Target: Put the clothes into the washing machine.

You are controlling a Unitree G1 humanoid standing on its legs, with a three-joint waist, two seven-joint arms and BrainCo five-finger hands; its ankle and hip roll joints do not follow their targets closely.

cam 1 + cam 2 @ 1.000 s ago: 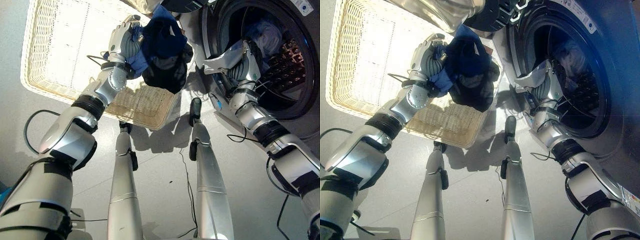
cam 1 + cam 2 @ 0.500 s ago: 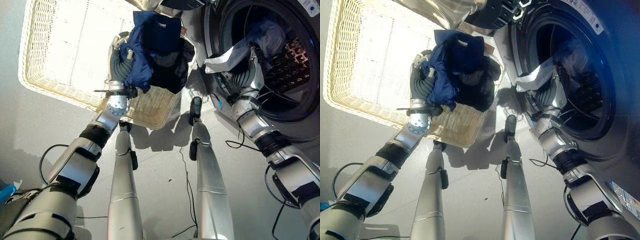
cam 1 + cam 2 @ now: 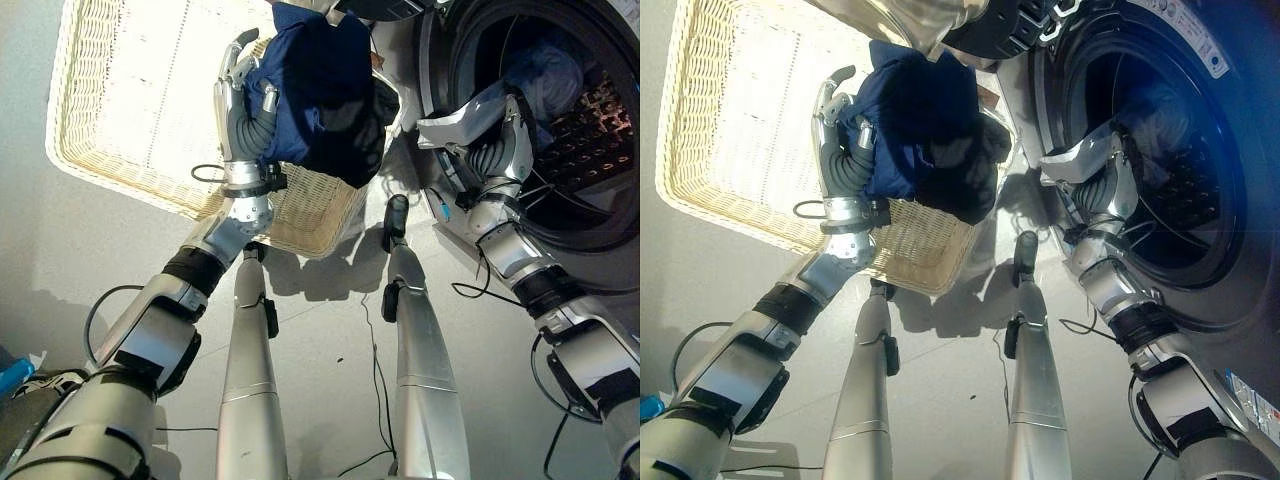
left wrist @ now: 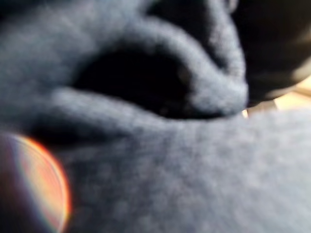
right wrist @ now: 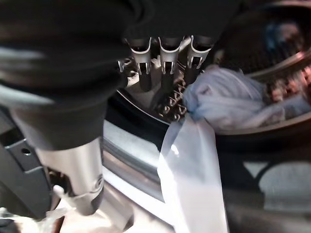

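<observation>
Left hand (image 3: 240,110) grasps navy garment (image 3: 325,90); right hand (image 5: 163,65) open beside pale cloth (image 5: 214,97).

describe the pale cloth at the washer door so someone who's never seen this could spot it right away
Start at the washing machine, whose round dark drum opening is beside the wicker basket. At that opening's rim, by the right hand, hangs the pale cloth, draped over the lip. It is light blue-white, unlike the navy bundle held by the left hand.
</observation>
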